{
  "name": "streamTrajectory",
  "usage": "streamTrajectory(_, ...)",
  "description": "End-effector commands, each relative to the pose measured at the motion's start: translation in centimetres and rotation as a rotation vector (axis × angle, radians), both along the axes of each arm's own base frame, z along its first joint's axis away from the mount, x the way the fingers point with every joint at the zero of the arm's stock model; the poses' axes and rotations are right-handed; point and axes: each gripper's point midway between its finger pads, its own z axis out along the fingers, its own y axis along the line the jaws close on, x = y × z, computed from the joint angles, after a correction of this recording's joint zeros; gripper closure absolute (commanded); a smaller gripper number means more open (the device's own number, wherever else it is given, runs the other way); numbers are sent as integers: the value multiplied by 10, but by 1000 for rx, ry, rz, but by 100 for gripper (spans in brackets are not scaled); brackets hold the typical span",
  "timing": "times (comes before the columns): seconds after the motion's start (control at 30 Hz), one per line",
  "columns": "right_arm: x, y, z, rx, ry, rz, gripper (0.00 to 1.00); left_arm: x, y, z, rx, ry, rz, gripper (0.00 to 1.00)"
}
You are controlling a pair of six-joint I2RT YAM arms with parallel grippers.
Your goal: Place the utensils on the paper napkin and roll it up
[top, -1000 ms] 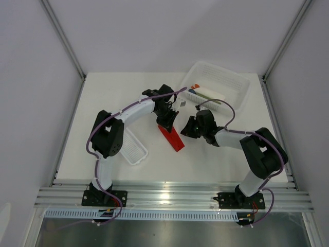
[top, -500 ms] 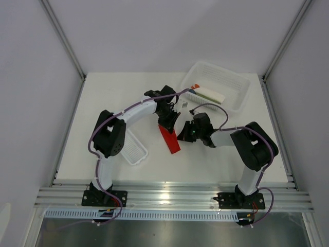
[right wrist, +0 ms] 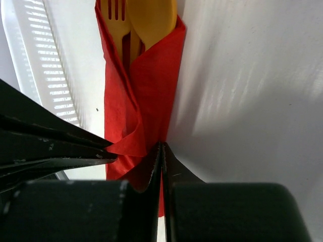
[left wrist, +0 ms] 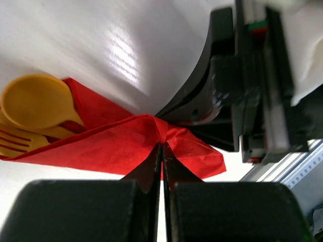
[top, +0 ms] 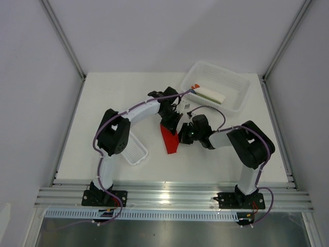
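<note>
— What is seen at the left of the table (top: 113,98)?
— A white tray (top: 134,147) is seen lying beside the left arm.
— And the left gripper (left wrist: 161,154)?
— Its fingers are pressed together, and a fold of the paper napkin (left wrist: 111,146) is pinched between them.
— Where is that napkin found?
— It is laid mid-table between the two grippers and folded over the utensils (right wrist: 136,30). A spoon head (right wrist: 151,20) and fork tines (right wrist: 113,10) are left showing at one end.
— The right gripper (right wrist: 161,151)?
— It is likewise closed, with the napkin's edge caught at its tips. Farther right, at the back, a basket (top: 226,72) is set.
</note>
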Motion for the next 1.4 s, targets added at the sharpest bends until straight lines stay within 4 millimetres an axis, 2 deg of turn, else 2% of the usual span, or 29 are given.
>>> streamTrajectory(0.0, -10, 3, -5, -4, 17, 23, 98, 11, -20, 16, -73, -22, 9, 99)
streamTrajectory(0.2, -15, -4, -5, -33, 9, 24, 98, 18, -21, 3, -46, -15, 45, 99)
streamTrajectory(0.4, -16, -14, -3, -86, -2, 6, 97, 15, -9, -21, 34, 5, 55, 99)
streamTrajectory(0.57, -16, -24, 6, -131, -34, -7, 94, 11, -7, -27, 39, 19, 52, 99)
streamTrajectory(0.77, -18, -50, 11, -234, -62, -80, 84, 11, -8, -28, 36, 26, 52, 99)
streamTrajectory(0.83, -16, -51, 24, -215, -95, -95, 80, 12, -8, -28, 34, 25, 53, 99)
streamTrajectory(0.87, -18, -52, 26, -208, -100, -98, 74, 10, -9, -29, 35, 29, 51, 99)
streamTrajectory(0.93, -18, -45, 43, -161, -146, -83, 67, 10, -10, -28, 31, 29, 48, 99)
streamTrajectory(0.97, -19, -42, 45, -150, -158, -74, 59, 10, -10, -28, 29, 30, 48, 99)
streamTrajectory(1.07, -22, -23, 55, -88, -184, -10, 44, 11, -10, -27, 29, 27, 48, 99)
streamTrajectory(1.1, -23, -20, 47, -92, -163, 3, 41, 11, -10, -27, 30, 27, 47, 99)
streamTrajectory(1.17, -24, -10, 46, -85, -160, 27, 38, 11, -9, -28, 32, 26, 48, 99)
streamTrajectory(1.2, -24, -9, 36, -102, -141, 36, 38, 12, -10, -27, 30, 23, 48, 99)
streamTrajectory(1.37, -30, 2, 23, -111, -116, 75, 37, 12, -10, -27, 34, 18, 47, 99)
